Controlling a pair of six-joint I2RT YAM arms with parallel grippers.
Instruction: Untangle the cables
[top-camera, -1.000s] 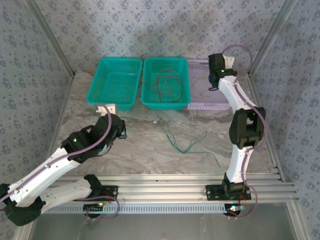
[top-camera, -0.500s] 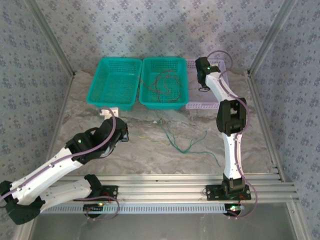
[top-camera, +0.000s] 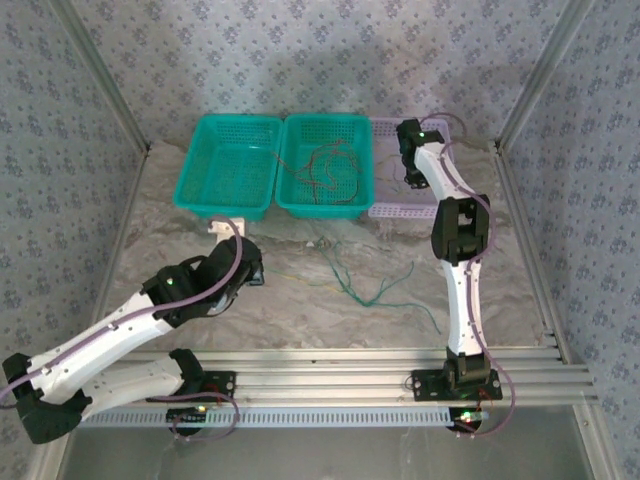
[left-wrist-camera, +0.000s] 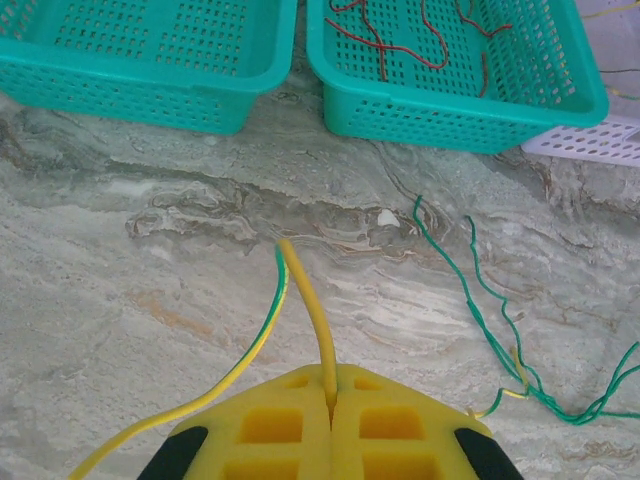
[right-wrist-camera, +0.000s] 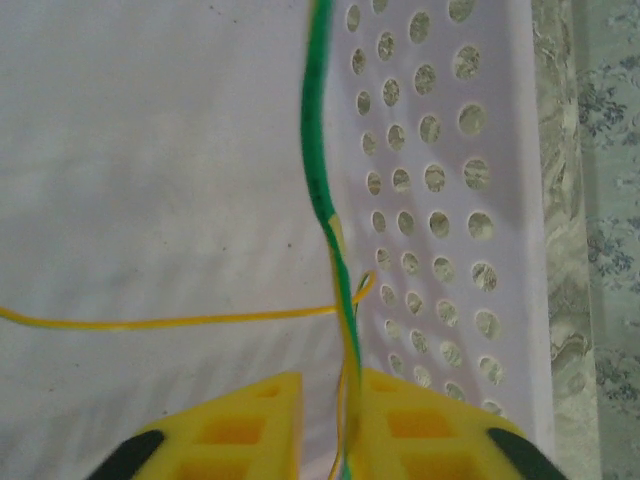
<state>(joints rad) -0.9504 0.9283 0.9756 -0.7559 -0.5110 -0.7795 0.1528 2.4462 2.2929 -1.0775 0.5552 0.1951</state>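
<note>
Top external view, largest first. Lilac basket (top-camera: 400, 212), upper right: I am holding my right gripper (right-wrist-camera: 328, 390) over it, jaws slightly apart, green-yellow cable (right-wrist-camera: 320, 180) running through the gap, seemingly for release there. Left gripper (left-wrist-camera: 330, 385), left of centre: I am clamping the yellow cable (left-wrist-camera: 312, 310), likely to part it from the green cables (left-wrist-camera: 490, 310) mid-table.

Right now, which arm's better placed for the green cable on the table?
Left, probably: left hand hovers by the green cable, though pinching a yellow cable; right hand over the lilac basket.
</note>
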